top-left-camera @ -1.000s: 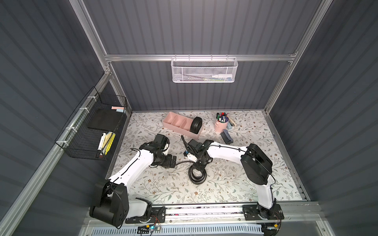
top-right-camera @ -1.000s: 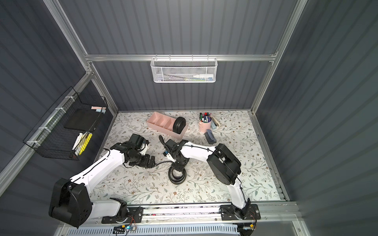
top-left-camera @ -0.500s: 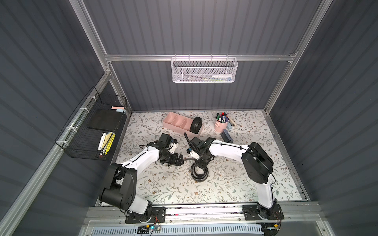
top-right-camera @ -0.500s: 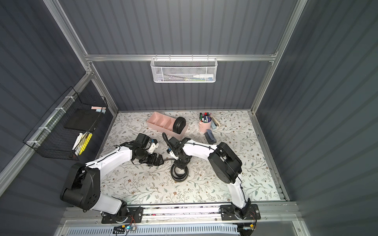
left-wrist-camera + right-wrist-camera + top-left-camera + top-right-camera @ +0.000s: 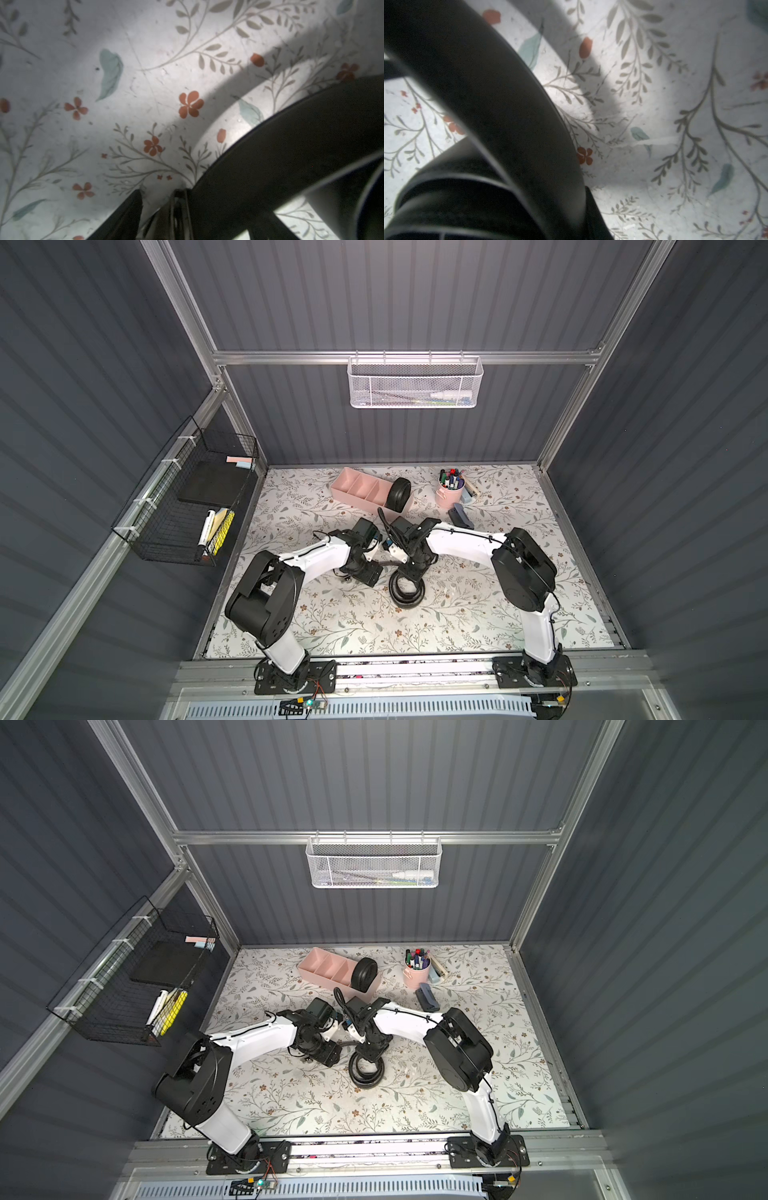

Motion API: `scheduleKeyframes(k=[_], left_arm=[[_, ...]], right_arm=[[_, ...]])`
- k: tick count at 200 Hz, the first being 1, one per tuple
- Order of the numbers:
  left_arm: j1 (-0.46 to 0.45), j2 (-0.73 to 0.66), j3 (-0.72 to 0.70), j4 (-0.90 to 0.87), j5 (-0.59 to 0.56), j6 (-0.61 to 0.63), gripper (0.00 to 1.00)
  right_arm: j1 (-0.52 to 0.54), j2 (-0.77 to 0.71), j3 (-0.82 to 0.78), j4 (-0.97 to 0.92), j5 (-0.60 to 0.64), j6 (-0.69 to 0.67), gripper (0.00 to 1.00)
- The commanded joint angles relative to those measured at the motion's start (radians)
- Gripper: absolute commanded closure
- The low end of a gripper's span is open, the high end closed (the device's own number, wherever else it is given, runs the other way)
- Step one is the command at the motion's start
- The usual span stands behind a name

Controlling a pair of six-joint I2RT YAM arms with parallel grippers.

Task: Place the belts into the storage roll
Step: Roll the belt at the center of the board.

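The storage roll (image 5: 358,488) is a pale pink divided tray at the back of the table, seen in both top views (image 5: 325,966). One belt (image 5: 398,494), rolled into a tyre-like coil, stands upright in its right end compartment. The other belt (image 5: 407,591) lies as a loose coil mid-table. My right gripper (image 5: 411,567) is shut on its strap (image 5: 508,124), which rises from the coil. My left gripper (image 5: 368,571) sits just left of it. In the left wrist view the strap's end (image 5: 291,155) lies by the jaws, and bare table shows beside one finger (image 5: 126,216).
A pink cup of markers (image 5: 449,494) and a dark blue block (image 5: 460,517) stand right of the tray. A black wire basket (image 5: 187,506) hangs on the left wall. A white mesh basket (image 5: 415,383) hangs on the back wall.
My left arm has swung right, bringing its gripper down beside the right gripper and the loose belt. The right gripper has stayed shut on the strap, almost in place.
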Motion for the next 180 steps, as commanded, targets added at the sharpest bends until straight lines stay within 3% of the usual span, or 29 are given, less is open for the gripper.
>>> scheduleKeyframes(k=[1, 23, 60, 80, 99, 122, 180], left_arm=[[-0.008, 0.008, 0.044, 0.029, -0.05, -0.007, 0.22], [-0.008, 0.015, 0.068, 0.076, 0.002, -0.032, 0.23], [-0.012, 0.08, 0.096, 0.087, 0.057, -0.044, 0.37], [-0.017, 0.101, 0.09, 0.089, 0.071, -0.04, 0.51], [-0.02, 0.11, 0.083, 0.086, 0.071, -0.045, 0.7], [-0.023, 0.108, 0.074, 0.077, 0.061, -0.05, 0.82], [-0.031, 0.075, 0.026, 0.055, 0.006, -0.069, 0.87]], right_arm=[[-0.006, 0.007, -0.02, -0.019, -0.016, -0.008, 1.0], [-0.007, 0.012, -0.024, -0.014, -0.028, -0.008, 1.0], [-0.01, 0.013, -0.034, -0.013, -0.027, -0.017, 1.0], [-0.016, 0.004, -0.047, -0.007, -0.031, -0.014, 1.0], [-0.031, 0.0, -0.06, -0.002, -0.03, 0.0, 1.0], [-0.058, -0.003, -0.071, -0.001, -0.023, 0.027, 1.0], [-0.116, 0.008, -0.082, -0.023, 0.023, 0.066, 1.0]])
